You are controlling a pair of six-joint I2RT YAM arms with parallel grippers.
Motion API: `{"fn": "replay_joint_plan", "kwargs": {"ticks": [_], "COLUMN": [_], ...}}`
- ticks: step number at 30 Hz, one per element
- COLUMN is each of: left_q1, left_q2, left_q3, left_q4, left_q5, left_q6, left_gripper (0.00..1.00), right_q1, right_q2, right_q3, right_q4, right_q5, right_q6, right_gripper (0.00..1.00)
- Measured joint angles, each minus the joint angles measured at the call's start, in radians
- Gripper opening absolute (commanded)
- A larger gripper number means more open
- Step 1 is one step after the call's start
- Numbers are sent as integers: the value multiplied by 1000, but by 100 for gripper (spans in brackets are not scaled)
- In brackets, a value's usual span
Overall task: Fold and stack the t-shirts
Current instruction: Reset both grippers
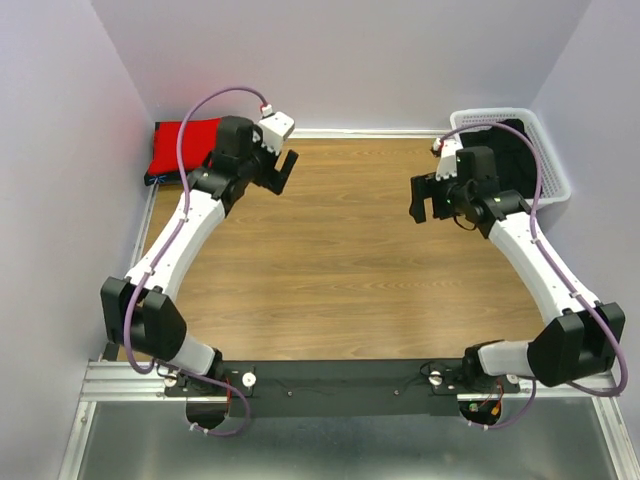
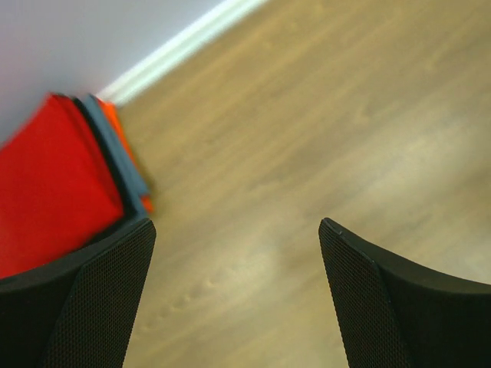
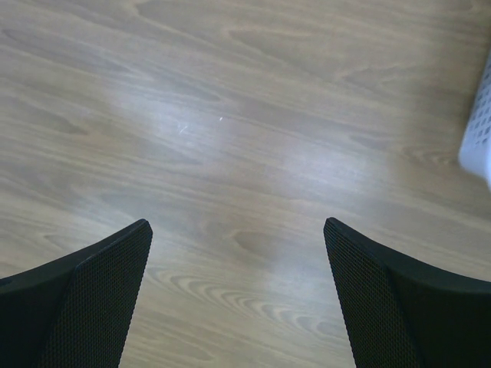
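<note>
A folded bright red t-shirt [image 1: 182,143] lies on top of a stack in the far left corner. In the left wrist view the red t-shirt [image 2: 54,184] has dark, blue and orange edges under it. Black t-shirts [image 1: 515,152] lie bunched in the white basket [image 1: 557,172] at the far right. My left gripper [image 1: 283,172] is open and empty, just right of the stack, over bare wood [image 2: 238,261]. My right gripper [image 1: 428,200] is open and empty, just left of the basket, over bare wood [image 3: 238,268].
The wooden table [image 1: 350,270] is walled at the back and both sides. A white strip [image 2: 184,46] runs along the foot of the back wall. A corner of the basket [image 3: 479,142] shows at the right edge of the right wrist view.
</note>
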Motion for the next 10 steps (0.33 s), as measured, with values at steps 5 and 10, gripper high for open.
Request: {"fn": "replay_joint_plan", "kwargs": {"ticks": [5, 10], "left_q1": [-8, -21], "left_q2": [-139, -262], "left_q3": [-243, -390], "left_q4": [72, 98], "left_q5": [5, 6], "left_q6": [-31, -34], "left_gripper": [95, 95], "right_q1": [-11, -11], "right_q2": [-27, -31], "right_q3": [-58, -117], "right_q4": [-14, -21], "right_q5": [-45, -78], "right_q6": [18, 25], "right_gripper": [100, 100]}}
